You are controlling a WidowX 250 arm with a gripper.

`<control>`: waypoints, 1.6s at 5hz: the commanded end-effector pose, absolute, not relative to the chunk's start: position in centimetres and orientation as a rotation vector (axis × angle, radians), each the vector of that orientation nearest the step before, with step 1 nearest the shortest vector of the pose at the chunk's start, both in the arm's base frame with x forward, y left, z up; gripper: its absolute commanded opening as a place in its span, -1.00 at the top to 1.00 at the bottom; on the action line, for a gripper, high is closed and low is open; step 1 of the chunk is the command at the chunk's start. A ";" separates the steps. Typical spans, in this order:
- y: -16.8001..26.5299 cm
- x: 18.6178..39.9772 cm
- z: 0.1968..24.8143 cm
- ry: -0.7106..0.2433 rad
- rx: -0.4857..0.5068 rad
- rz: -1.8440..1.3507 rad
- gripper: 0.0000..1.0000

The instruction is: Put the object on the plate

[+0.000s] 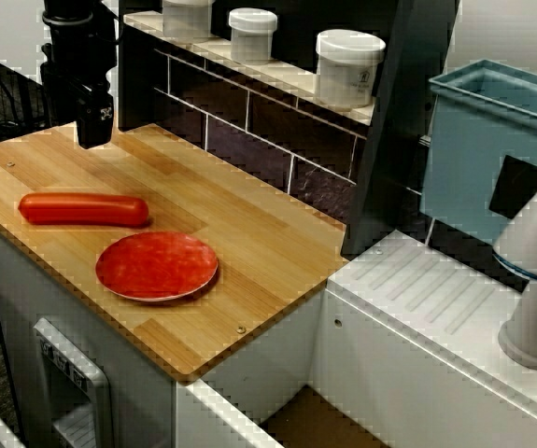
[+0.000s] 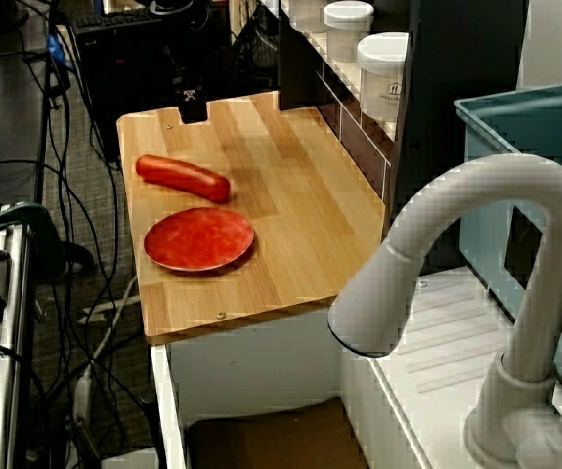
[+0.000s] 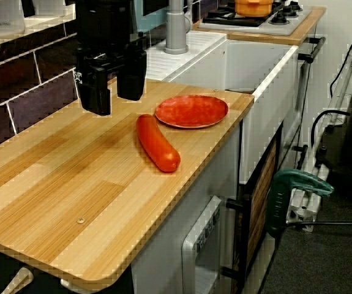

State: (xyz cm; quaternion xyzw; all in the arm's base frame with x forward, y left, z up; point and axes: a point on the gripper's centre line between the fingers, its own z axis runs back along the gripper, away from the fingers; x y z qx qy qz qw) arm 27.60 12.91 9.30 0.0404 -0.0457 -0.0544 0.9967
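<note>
1. My gripper (image 3: 113, 92) hangs upper left of frame, fingers spread apart, holding nothing.
2. Sausage (image 3: 157, 142) lies flat on the wooden counter (image 3: 71, 184), frame left.
3. Plate (image 3: 191, 111) sits just beside it, bare.

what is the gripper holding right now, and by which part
Nothing is held. The gripper hangs open above the wooden counter, its jaws apart with nothing between them. The toy sausage lies untouched on the counter beside the red plate.

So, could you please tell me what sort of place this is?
Probably a toy kitchen: a wooden counter beside a white sink with a faucet, and a stove beyond.
</note>
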 end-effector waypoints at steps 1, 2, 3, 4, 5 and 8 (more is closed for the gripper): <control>12.9 27.6 9.3 -0.092 0.081 -0.109 -1.00; 11.4 25.6 10.7 -0.097 0.063 -0.233 -1.00; 10.6 24.8 11.2 -0.093 0.056 -0.381 -1.00; 10.0 24.3 10.8 -0.120 0.052 -0.518 -1.00; 9.6 23.8 8.9 -0.133 0.056 -0.695 -1.00; 9.6 23.4 5.1 -0.097 0.098 -0.686 -1.00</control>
